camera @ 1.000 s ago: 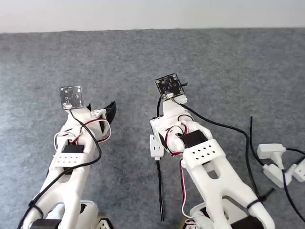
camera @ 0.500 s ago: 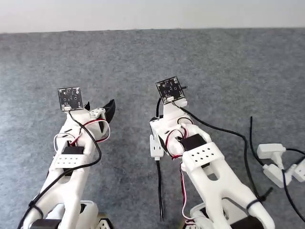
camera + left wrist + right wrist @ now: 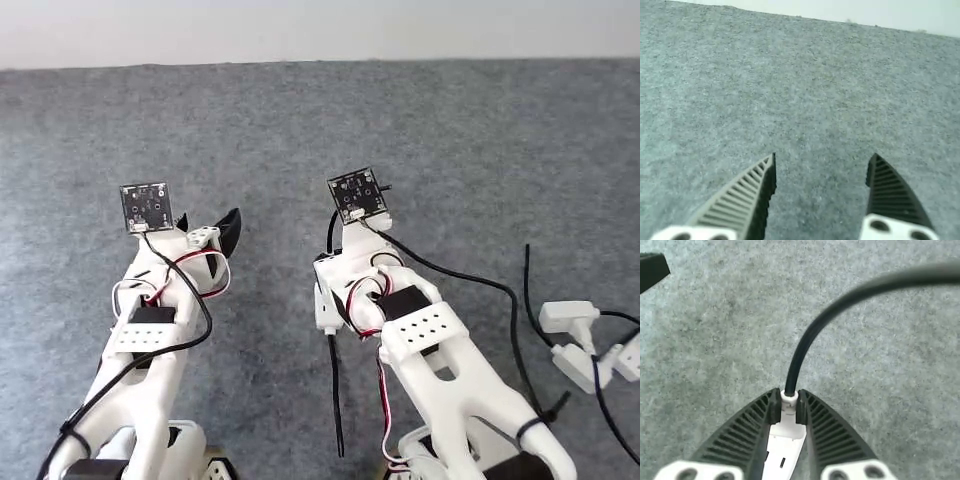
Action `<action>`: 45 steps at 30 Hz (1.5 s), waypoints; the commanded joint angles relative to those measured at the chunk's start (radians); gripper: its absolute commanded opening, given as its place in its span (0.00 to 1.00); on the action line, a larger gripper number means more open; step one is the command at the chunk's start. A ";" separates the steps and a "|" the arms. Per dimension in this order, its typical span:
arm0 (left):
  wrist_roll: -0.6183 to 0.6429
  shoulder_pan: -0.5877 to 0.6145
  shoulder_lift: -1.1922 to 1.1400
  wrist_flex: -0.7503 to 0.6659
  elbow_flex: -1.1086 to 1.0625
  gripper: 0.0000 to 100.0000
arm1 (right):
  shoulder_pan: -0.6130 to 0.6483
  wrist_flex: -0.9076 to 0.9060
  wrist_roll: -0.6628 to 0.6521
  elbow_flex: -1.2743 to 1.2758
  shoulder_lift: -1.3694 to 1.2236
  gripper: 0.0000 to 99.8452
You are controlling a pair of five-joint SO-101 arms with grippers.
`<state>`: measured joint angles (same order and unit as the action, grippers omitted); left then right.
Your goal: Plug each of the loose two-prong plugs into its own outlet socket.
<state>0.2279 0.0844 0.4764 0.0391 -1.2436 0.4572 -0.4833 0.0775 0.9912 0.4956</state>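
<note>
Pinched between the right gripper's 2 fingers: white connector on black cable. Beside that connector, spread wide above grey mat, holding nothing: left gripper.

The counter is covered in grey, felt-like fabric that reaches a pale wall at the far side. At the near right lies a cluster of white plug pieces: a T-shaped one, a second just nearer and touching it, and a third at the right edge. Thin black cords loop around them, one running toward the far side. Near the centre, a thicker black cord trails from a white socket block toward the near edge; whether it rests flat cannot be told.
</note>
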 commanded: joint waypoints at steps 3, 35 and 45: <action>-0.012 0.002 0.028 -0.025 0.007 0.28 | 0.007 0.077 0.009 -0.018 -0.061 0.01; -0.011 -0.021 -0.250 0.169 0.254 0.28 | 0.179 -0.298 -0.169 -0.089 0.242 0.01; -0.035 -0.118 -0.387 0.336 0.440 0.28 | 0.306 -0.452 -0.278 -0.087 0.418 0.01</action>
<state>0.2156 0.0077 0.0959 0.3598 -0.8707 0.7273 -0.9037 -0.1788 0.9666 0.8577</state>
